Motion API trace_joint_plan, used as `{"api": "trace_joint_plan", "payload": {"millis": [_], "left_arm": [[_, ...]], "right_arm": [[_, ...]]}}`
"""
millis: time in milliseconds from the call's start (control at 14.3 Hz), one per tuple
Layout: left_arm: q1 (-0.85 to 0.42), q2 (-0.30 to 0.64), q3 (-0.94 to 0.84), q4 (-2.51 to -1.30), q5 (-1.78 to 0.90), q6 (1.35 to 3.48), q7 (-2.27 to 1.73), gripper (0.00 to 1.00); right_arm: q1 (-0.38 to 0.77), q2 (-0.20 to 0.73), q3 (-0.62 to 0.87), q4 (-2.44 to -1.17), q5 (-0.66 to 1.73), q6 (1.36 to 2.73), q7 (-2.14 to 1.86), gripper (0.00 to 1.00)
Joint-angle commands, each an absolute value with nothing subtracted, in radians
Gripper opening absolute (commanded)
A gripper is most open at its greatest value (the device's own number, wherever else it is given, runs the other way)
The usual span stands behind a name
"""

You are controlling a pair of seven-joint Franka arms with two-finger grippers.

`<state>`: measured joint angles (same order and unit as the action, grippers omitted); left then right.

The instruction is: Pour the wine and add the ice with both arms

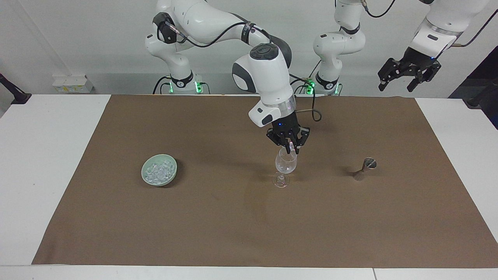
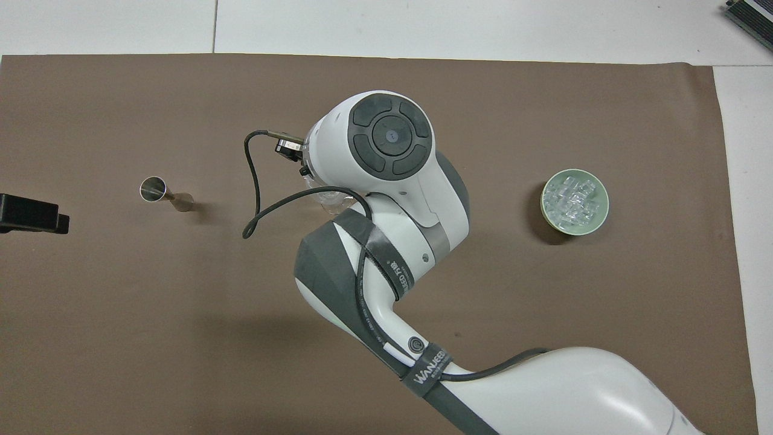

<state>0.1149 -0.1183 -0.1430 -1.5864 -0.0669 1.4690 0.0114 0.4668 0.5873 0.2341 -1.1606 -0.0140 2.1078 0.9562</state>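
Note:
A clear stemmed wine glass stands mid-table; in the overhead view only a sliver of the glass shows under the right arm. My right gripper hangs just above its rim, shut on a small pale ice cube. More ice fills a pale green bowl toward the right arm's end. My left gripper waits open, raised high at the left arm's end. No wine is in view.
A small metal jigger sits beside the glass toward the left arm's end. A brown mat covers most of the white table. The right arm's elbow and wrist hide the mat around the glass from above.

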Motion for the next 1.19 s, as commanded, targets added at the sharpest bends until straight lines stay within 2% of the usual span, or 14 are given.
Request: {"api": "trace_joint_plan", "payload": {"millis": [0,140,280,560,700,840,1119], "left_arm": [[0.123,-0.132,-0.144,-1.591,-0.078,1.457,0.014,1.0],[0.124,-0.132,-0.144,-1.591,-0.078,1.459,0.014,1.0],[0.123,-0.132,-0.144,-1.591,-0.078,1.459,0.014,1.0],[0.123,-0.132,-0.144,-1.591,-0.078,1.459,0.014,1.0],[0.123,-0.132,-0.144,-1.591,-0.078,1.459,0.014,1.0],[0.123,-0.132,-0.144,-1.591,-0.078,1.459,0.014,1.0],[0.123,-0.132,-0.144,-1.591,-0.077,1.459,0.014,1.0]], "right_arm": [[0.459,0.578,0.236,-1.18,-0.031,2.114,0.979,0.0],[0.459,0.578,0.236,-1.18,-0.031,2.115,0.979,0.01],[0.462,0.578,0.236,-1.18,-0.031,2.115,0.979,0.12],[0.46,0.578,0.236,-1.181,-0.034,2.115,0.98,0.17],[0.463,0.577,0.236,-1.187,-0.032,2.117,0.98,0.33],[0.463,0.577,0.236,-1.187,-0.034,2.115,0.98,0.42],[0.462,0.577,0.236,-1.187,-0.034,2.117,0.98,0.43]]}}
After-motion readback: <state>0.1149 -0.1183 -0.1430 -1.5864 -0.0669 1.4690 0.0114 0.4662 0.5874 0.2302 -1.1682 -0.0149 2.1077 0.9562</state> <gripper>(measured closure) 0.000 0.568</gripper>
